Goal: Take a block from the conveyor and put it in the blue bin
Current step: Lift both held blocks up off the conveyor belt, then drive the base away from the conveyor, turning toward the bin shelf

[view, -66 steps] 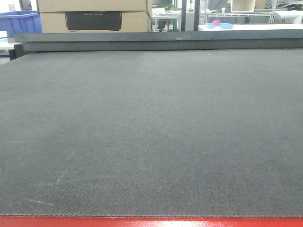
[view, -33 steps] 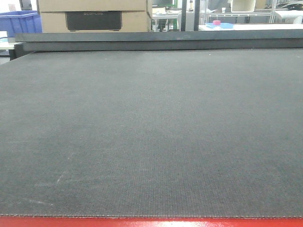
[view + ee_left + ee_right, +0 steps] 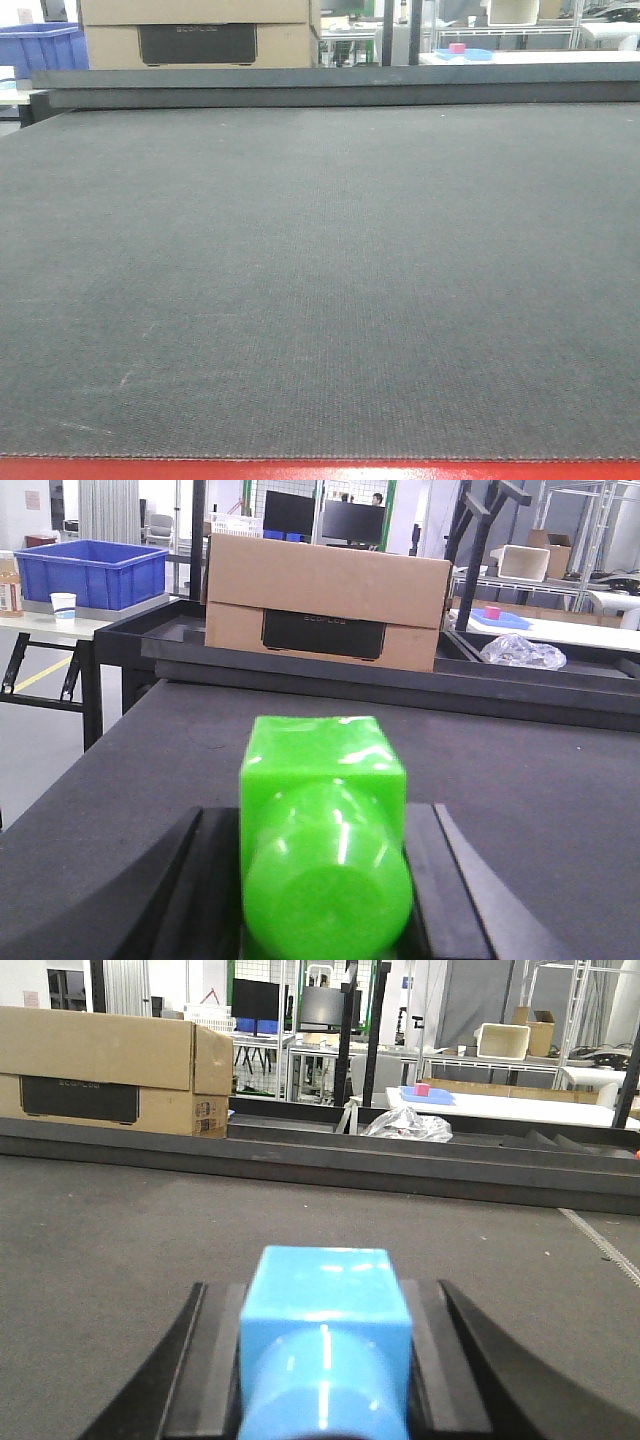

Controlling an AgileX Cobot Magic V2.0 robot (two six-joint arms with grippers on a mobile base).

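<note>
Dark grey woven belt of the conveyor (image 3: 320,280) fills the front view, bare from the red frame edge (image 3: 320,470) at the bottom to the raised far rail. No block and no arm show on it.

The blocks show only in the wrist views. In the left wrist view a glossy green block (image 3: 322,770) sits low in the centre. The left gripper (image 3: 318,815) is closed around it, with a dark finger (image 3: 210,880) pressed against each side. In the right wrist view a light blue block (image 3: 322,1265) sits the same way inside the right gripper (image 3: 320,1305). Its fingers (image 3: 215,1360) are tight against both flanks.

Over the last second the front view has not changed. A faint pale scuff (image 3: 125,380) at lower left lies exactly where it lay before, so the belt seems to be at rest. Nothing new has come into view.

For the task, the grab appears to be done and the carry is what remains. The blue bin (image 3: 90,580) stands at the upper left of the left wrist view, on a side table past the belt's left edge. It is well apart from both blocks, with a white cup (image 3: 63,605) just in front of it. A cardboard box (image 3: 325,600) sits beyond the far rail at upper centre.
</note>
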